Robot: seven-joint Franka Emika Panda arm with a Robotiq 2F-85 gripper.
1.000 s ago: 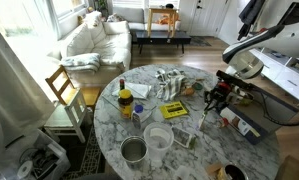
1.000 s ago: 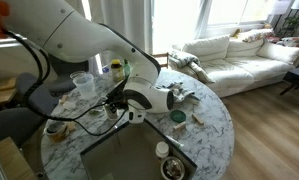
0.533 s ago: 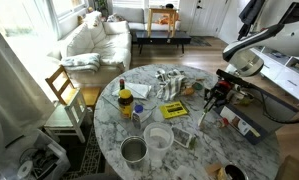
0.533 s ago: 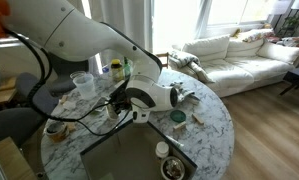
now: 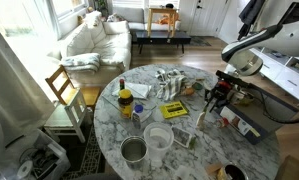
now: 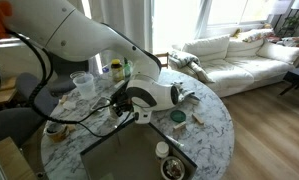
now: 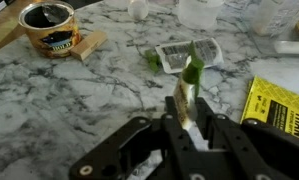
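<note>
Green-tipped stick [image 7: 187, 88] was clamped between the fingers [image 7: 172, 138] near the worktop [image 7: 79, 95] edge; held so low, it looked likely to pivot and slip out.

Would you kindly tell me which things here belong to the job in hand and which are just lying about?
In hand: gripper, the green-tipped stick it is releasing.
Lying about: clear packet, tin, yellow box, metal pot.
</note>
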